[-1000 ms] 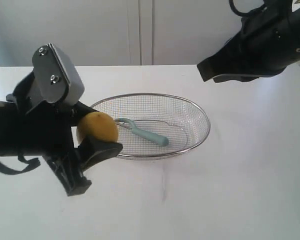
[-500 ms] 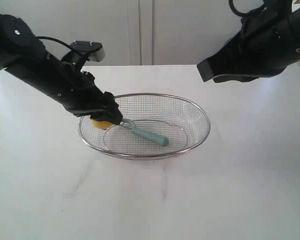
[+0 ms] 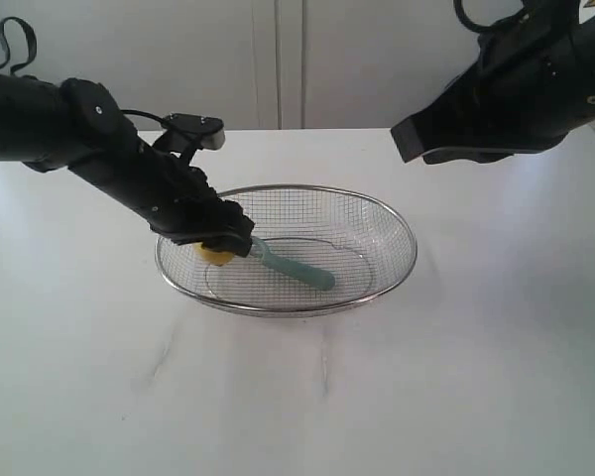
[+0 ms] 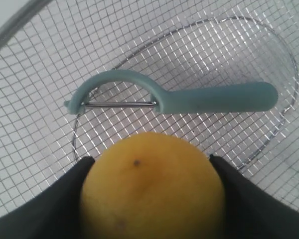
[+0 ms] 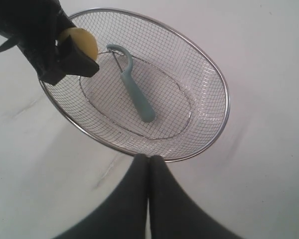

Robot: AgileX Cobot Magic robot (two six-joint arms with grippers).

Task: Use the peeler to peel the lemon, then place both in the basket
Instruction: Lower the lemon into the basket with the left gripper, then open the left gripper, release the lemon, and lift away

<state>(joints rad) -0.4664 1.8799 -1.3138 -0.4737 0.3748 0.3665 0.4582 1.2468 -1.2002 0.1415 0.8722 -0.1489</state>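
The lemon [image 4: 152,191] was gripped between the two fingers of the left gripper [image 3: 219,248], with the jaws spread wide across the fruit. This gripper was positioned inside the left end of the wire-mesh basket [image 3: 382,233]. The lemon was located just beside the blade head of the teal peeler [image 3: 296,267]. Contact between the lemon and the mesh could not be determined. The peeler was laid flat on the basket floor. The right gripper [image 5: 149,167] was fully closed with nothing in it, and was held well apart from the basket, above the bench [image 3: 476,387].
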